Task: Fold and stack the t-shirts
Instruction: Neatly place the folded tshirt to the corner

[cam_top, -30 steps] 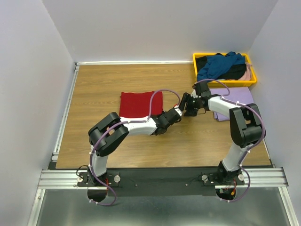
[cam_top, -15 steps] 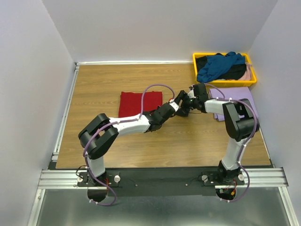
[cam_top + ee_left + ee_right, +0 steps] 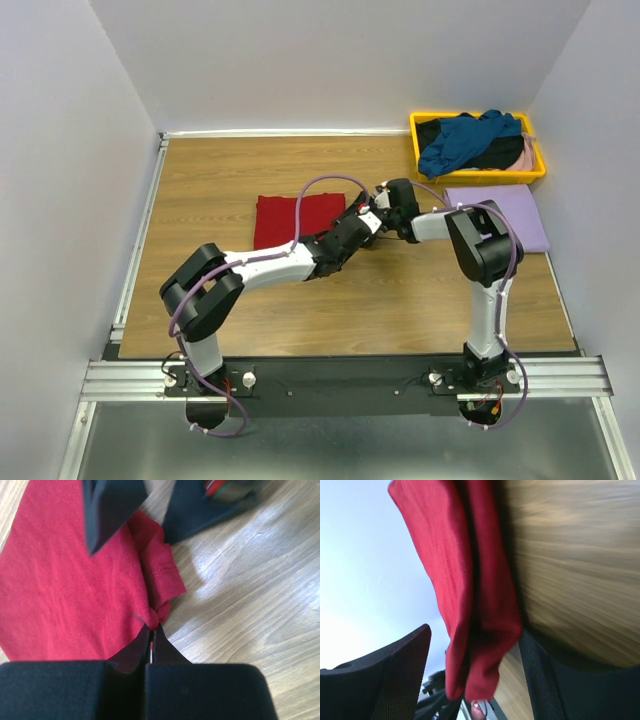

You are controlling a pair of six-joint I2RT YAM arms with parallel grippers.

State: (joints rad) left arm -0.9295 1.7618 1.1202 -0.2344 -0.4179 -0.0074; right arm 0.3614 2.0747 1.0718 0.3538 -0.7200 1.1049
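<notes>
pale grey walls point(image 3: 340, 60) enclose a wood-grain table point(image 3: 220, 170) with a metal rail point(image 3: 120, 380) along its near edge.

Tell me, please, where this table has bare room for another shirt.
The table is bare along the back wall left of the yellow tray, and at the front between the arms. Crowded: the right edge of the dark red shirt, where the left pincer and right pincer meet, and around the lavender shirt.
</notes>
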